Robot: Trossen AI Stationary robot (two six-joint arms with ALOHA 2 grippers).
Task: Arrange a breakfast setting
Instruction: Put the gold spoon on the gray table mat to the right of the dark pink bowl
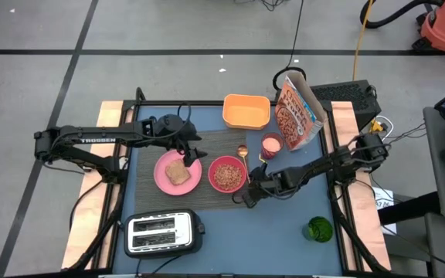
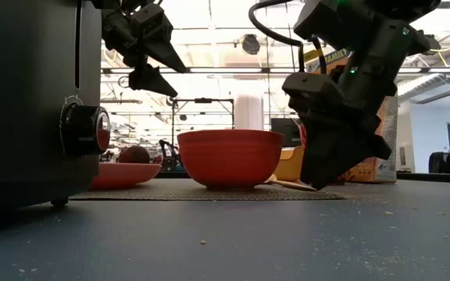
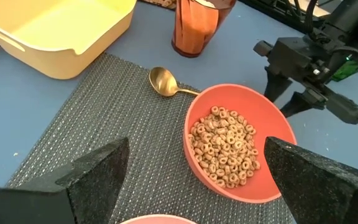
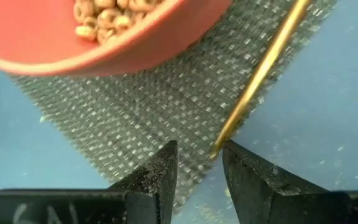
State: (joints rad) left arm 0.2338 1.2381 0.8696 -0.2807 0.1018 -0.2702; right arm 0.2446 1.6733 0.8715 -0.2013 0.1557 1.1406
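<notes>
1. Right now we see the gold spoon [image 1: 247, 161] lying at the right edge of the grey placemat [image 1: 211, 143], bowl end pointing to the far side, handle running along the mat's right border just beside the pink bowl [image 1: 227, 174].
2. We have the right gripper [image 4: 197, 163] low at the mat's near-right corner, fingers a narrow gap apart, the spoon's handle tip at that gap. We can't tell whether they actually pinch it.
3. Pink bowl sits on the mat, filled with cereal rings.
4. Pink plate [image 1: 165, 180] is on the mat left of the bowl, carrying the toast slice [image 1: 178, 173]. In the low view the toast shows as a dark lump at the plate.
5. We see the left gripper [image 1: 191, 151] hovering over the plate's far-right edge, jaws spread wide, holding nothing.
6. Beyond the mat: yellow tub [image 1: 246, 111], orange cup [image 1: 271, 144], cereal box [image 1: 296, 114].
7. Toaster [image 1: 163, 232] sits near the front edge, a green object [image 1: 319, 228] at the front right.
</notes>
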